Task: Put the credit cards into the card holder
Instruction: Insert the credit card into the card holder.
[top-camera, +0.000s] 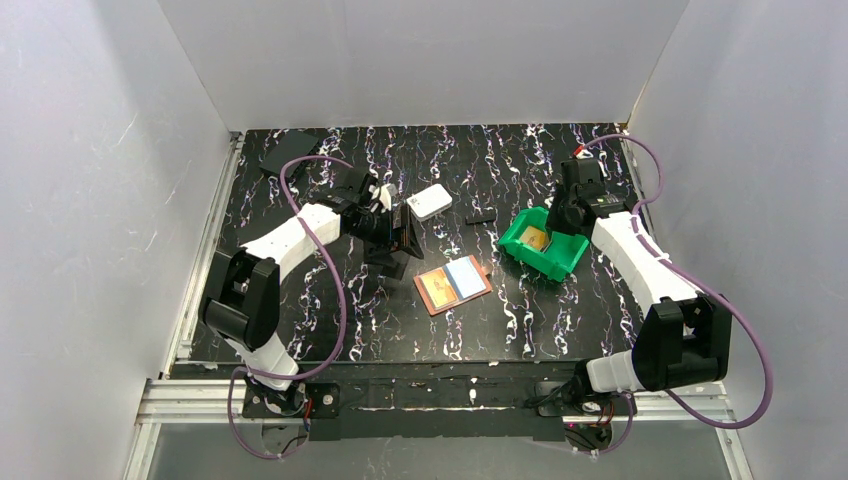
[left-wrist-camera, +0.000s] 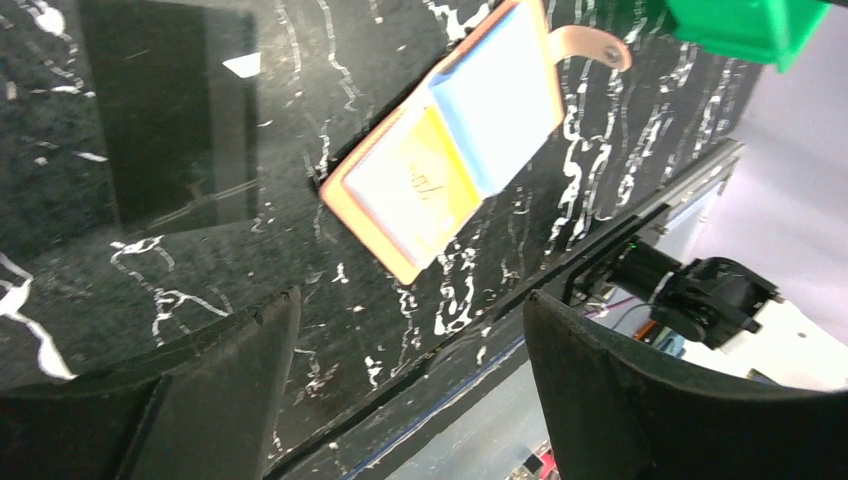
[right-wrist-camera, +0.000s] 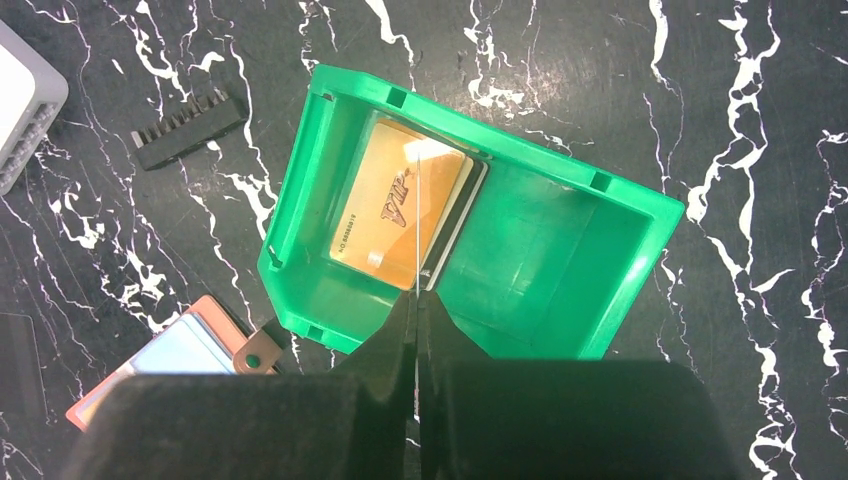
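The card holder (top-camera: 453, 284) lies open on the table, snap tab to the right, with an orange-yellow card (left-wrist-camera: 415, 190) on its left half and a light-blue panel (left-wrist-camera: 500, 90) on the right. My left gripper (left-wrist-camera: 410, 310) hovers open and empty to its left, jaws wide apart. My right gripper (right-wrist-camera: 415, 295) is above the green bin (right-wrist-camera: 600, 230), shut on a thin card (right-wrist-camera: 414, 215) seen edge-on. A gold credit card (right-wrist-camera: 385, 205) rests in the bin on top of a dark one (right-wrist-camera: 470, 200). The card holder's corner (right-wrist-camera: 170, 360) shows in the right wrist view.
A white rounded box (top-camera: 431, 203) and a black bit strip (top-camera: 481, 217) sit behind the card holder. A dark flat rectangle (left-wrist-camera: 170, 120) lies on the table near my left gripper. Another dark sheet (top-camera: 287, 152) is at the back left. White walls enclose the table.
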